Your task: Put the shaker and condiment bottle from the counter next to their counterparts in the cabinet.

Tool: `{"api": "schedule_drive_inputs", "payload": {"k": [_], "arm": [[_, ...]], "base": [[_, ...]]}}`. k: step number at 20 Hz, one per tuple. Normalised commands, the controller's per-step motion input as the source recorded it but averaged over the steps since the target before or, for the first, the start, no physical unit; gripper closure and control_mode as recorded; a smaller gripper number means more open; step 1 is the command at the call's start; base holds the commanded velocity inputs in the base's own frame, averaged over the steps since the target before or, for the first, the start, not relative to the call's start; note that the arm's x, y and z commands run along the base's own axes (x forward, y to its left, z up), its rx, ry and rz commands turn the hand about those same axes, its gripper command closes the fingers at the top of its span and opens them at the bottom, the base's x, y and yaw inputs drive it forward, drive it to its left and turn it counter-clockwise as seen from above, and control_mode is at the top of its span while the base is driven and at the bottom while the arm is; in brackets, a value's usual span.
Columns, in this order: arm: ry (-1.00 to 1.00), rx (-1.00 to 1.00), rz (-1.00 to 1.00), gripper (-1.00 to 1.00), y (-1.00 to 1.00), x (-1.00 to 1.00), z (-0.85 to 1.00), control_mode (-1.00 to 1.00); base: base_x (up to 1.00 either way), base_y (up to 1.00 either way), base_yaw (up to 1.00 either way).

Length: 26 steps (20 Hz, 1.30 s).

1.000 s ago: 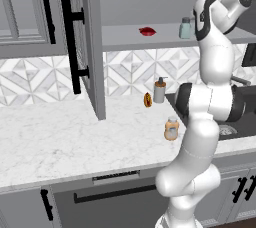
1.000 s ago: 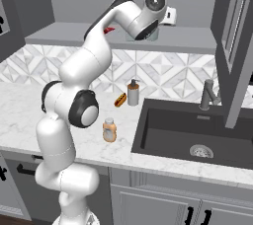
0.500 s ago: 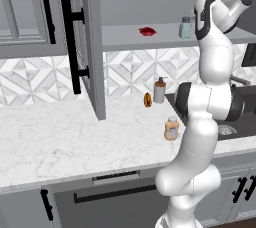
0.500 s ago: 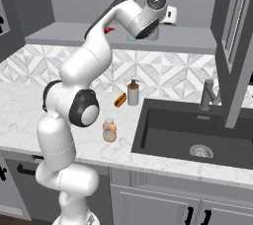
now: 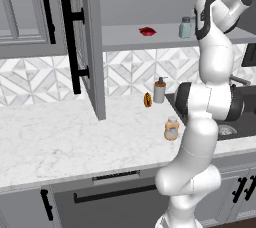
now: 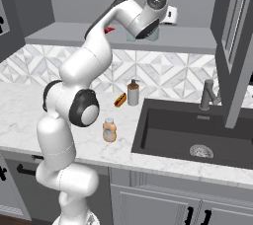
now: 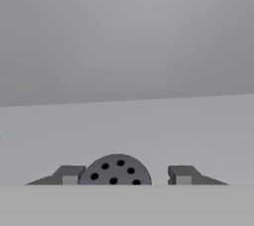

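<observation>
Kitchen scene, rendered, with a white robot arm reaching up to an open grey wall cabinet [image 5: 90,42]. In the left base view the cabinet shelf [image 5: 125,36] runs across the upper middle of the frame. On it, upper right, stands a small pale teal shaker [image 5: 186,27] with a grey cap, and left of it, well apart, lies a squat bright red item [image 5: 147,31].

In the hand view the hand [image 7: 126,176] sits at the bottom centre. Its two dark fingertips [image 7: 181,174] stand apart on either side of a round grey shaker cap [image 7: 115,171] dotted with holes, with a clear gap on the right side, so the grip looks loosened rather than clamped.

The amber-orange condiment bottle [image 6: 109,130], with pale cap and light label, waits on the white marble worktop [image 5: 55,142], at lower centre left in the right base view, just beside the dark sink [image 6: 192,135]. Behind it stand a grey pump dispenser [image 6: 133,93] and a tiny orange-brown item [image 6: 119,100].

Likely handling: the bottle looks small, light, rigid and smooth, so it could slip or tip. Taking it round the narrowed waist below the cap, fingertips level, seems safest. The shaker looks similarly light and hard, with a cylindrical body.
</observation>
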Motion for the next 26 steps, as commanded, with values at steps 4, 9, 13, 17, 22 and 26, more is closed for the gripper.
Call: {"api": "schedule_drive_inputs", "payload": {"k": [4,9,13,17,22,26], "arm": [[0.00,0.00,0.00,-1.00,-0.06,0.00,0.00,-1.00],[0.00,0.00,0.00,-1.00,-0.10,-0.13,0.09,-1.00],[-0.04,0.00,0.00,-1.00,-0.28,-0.62,0.22,-1.00],[-0.08,0.00,0.01,-1.00,-0.07,-0.86,-0.04,-1.00],[-0.07,0.00,0.10,-1.00,0.00,-1.00,-0.39,-1.00],[-0.01,0.00,0.37,-1.00,0.00,-0.98,-0.47,-1.00]], "base": [[0.00,0.00,0.00],[0.00,0.00,0.00],[0.00,0.00,0.00],[0.00,0.00,0.00],[0.00,0.00,0.00],[0.00,0.00,0.00]]}}
